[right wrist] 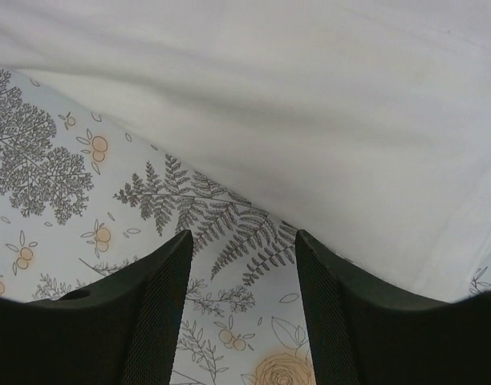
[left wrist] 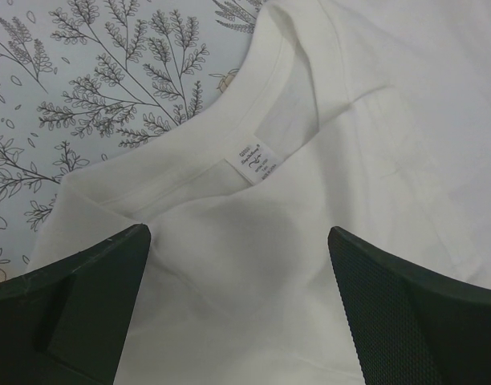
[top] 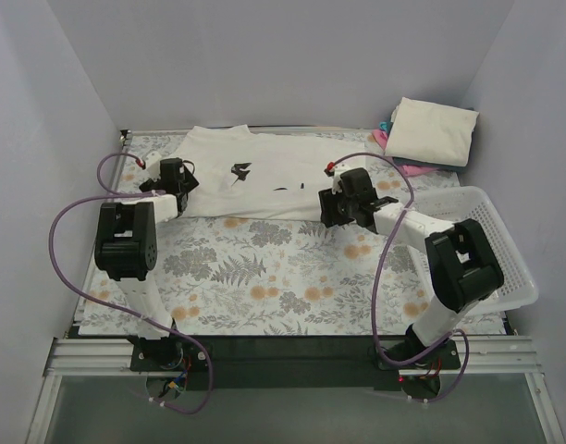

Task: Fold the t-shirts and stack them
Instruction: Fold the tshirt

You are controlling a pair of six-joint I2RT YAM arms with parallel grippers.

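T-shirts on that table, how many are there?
4. One white shirt lies spread at the back; a folded cream one sits back right, with a pink edge and a blue edge peeking beneath. More may be hidden.

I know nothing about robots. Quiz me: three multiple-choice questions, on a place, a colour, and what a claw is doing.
1. Where is the pile of folded shirts? A. Near left corner. B. Far right corner of the table. C. Between the arms.
2. What colour is the print on the spread t-shirt? A. Red. B. Green. C. Black.
3. How is the left claw? A. Open above the collar. B. Shut on a sleeve. C. Lifting the shirt.
Answers: 1 B, the pile sits far right; 2 C, it reads black on white; 3 A, its fingers stand apart over the neckline.
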